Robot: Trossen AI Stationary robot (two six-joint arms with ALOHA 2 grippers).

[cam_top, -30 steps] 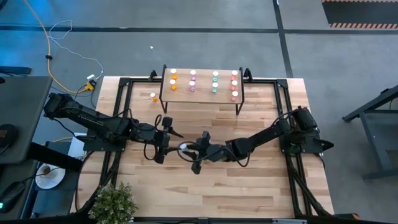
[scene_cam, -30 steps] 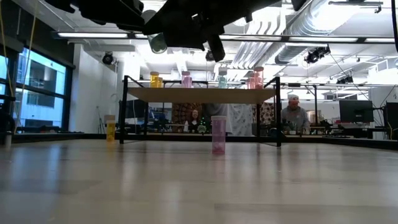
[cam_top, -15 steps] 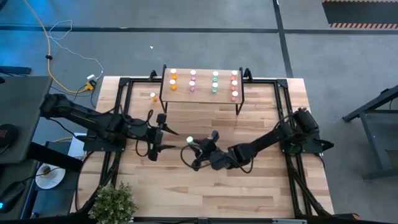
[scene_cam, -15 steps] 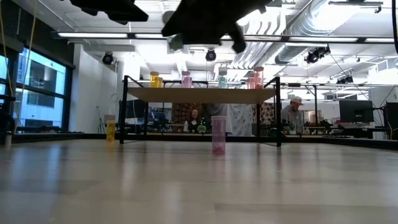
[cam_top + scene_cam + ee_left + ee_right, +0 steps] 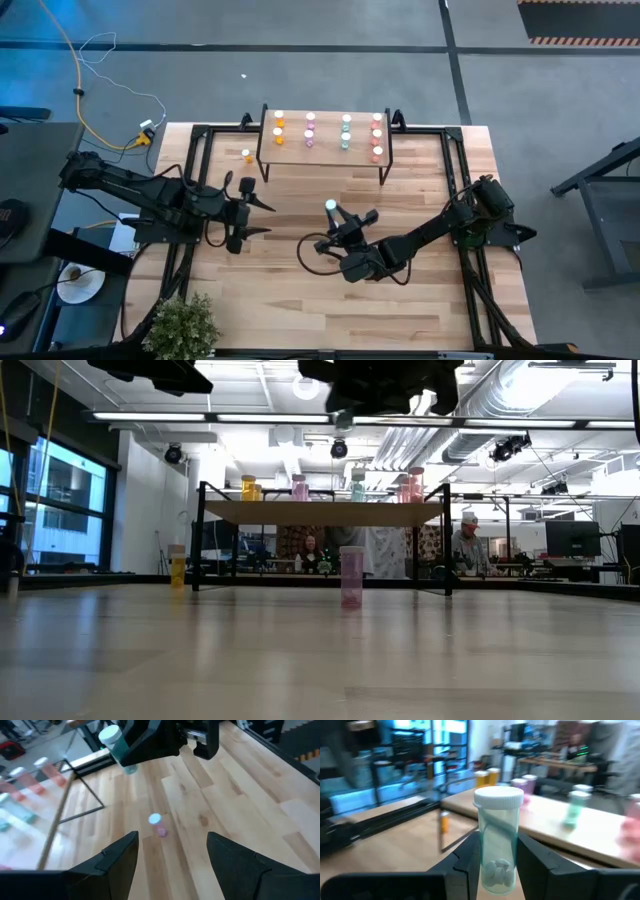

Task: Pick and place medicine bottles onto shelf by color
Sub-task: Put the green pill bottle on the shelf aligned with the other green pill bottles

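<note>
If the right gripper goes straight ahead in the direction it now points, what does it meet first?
Probably the shelf: the right gripper, shut on a teal bottle, faces its top, where a teal-green bottle stands. Depth is unclear.

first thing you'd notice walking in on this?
The right gripper holds a teal bottle upright above mid-table, pills visible inside, its white cap facing up. The shelf at the table's far edge carries bottles in colour columns: orange, pink, teal, red. A lone pink bottle stands on the table before it, and the left gripper hangs open and empty at the left.
</note>
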